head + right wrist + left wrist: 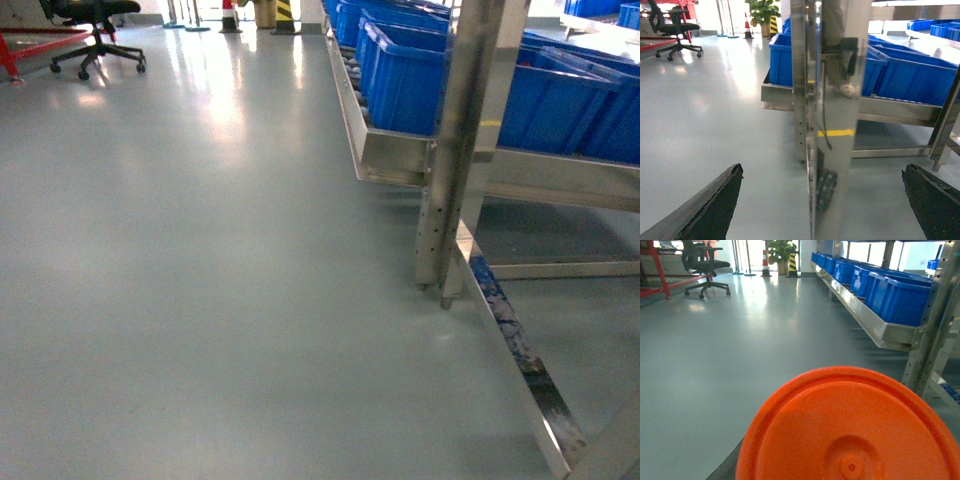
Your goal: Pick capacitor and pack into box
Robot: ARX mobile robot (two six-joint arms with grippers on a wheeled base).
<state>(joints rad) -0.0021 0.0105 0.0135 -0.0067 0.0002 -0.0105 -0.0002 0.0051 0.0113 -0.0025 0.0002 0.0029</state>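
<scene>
A shiny steel rack post (832,115) stands near between the right gripper's (822,200) wide-open black fingers (710,205), blue plastic bins (920,75) beyond; the left fingers' state cannot be told behind an orange round plastic disc (850,430).

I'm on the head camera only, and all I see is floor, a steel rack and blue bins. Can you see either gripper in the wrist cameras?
Observer: In the right wrist view, the black fingers are spread wide apart with nothing between them.
Operator: What's ahead of them?
Observer: A shiny steel post stands straight in front, close up, with a yellow mark on it.
Operator: And the left side?
Observer: Only a sliver of one black finger shows there. A round orange disc fills the lower part of the left wrist view.
</scene>
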